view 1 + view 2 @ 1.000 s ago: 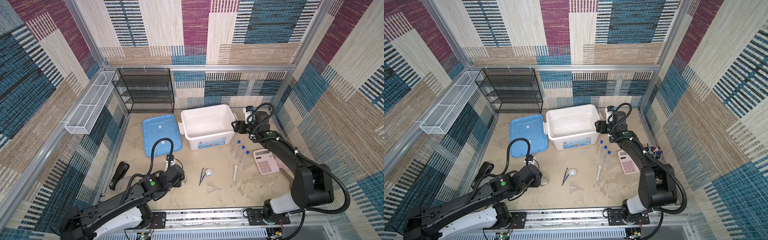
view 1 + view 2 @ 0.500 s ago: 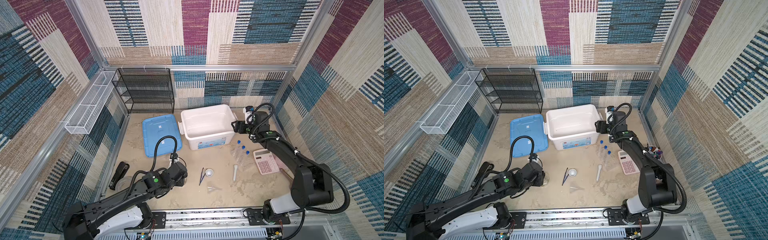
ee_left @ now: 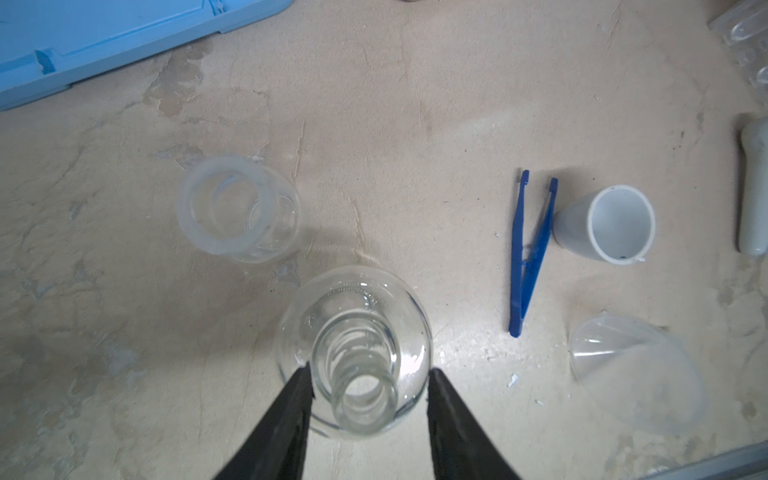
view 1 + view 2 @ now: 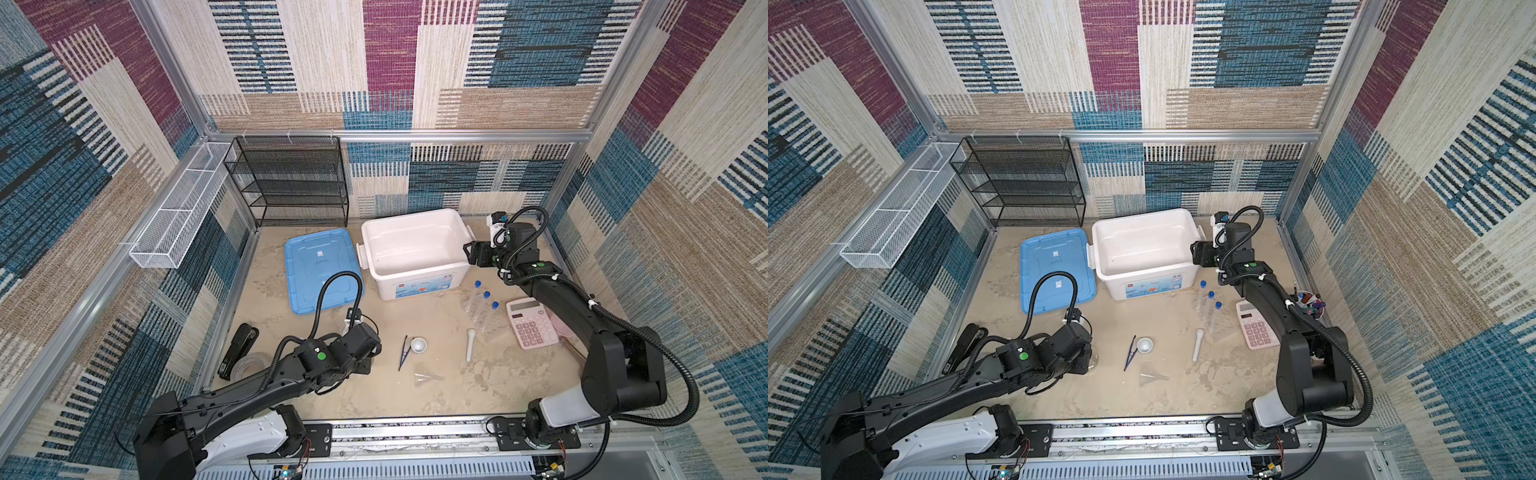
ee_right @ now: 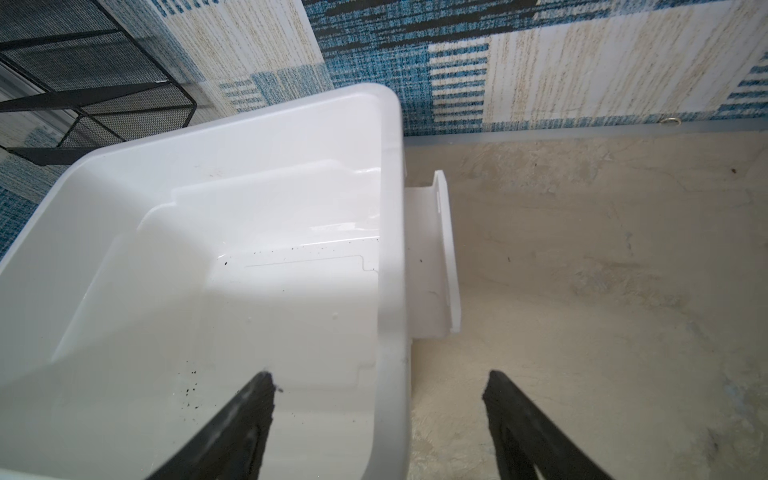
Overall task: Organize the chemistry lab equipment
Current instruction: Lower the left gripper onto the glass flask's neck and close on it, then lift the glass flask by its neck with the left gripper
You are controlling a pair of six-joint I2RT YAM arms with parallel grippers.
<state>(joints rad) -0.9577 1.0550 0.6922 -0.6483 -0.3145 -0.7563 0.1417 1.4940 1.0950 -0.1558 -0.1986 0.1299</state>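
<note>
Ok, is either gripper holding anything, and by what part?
Nothing gripped yet. The left gripper straddles the clear glass flask at its neck, with a gap on one side. The right gripper is open and empty over the white bin.

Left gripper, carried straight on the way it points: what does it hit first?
The clear glass flask: its neck stands between the fingers of the left gripper, so the wide bulb below would likely meet the fingertips first. Depth is hard to judge.

Clear flask (image 3: 353,324) + beaker (image 3: 239,210) upright, side by side. Blue tweezers (image 3: 530,253) flat beside white mortar (image 3: 606,226), funnel (image 3: 623,370) on side nr them. Pestle (image 4: 470,350), 3 blue-cap tubes (image 4: 484,307) lie further right.
</note>
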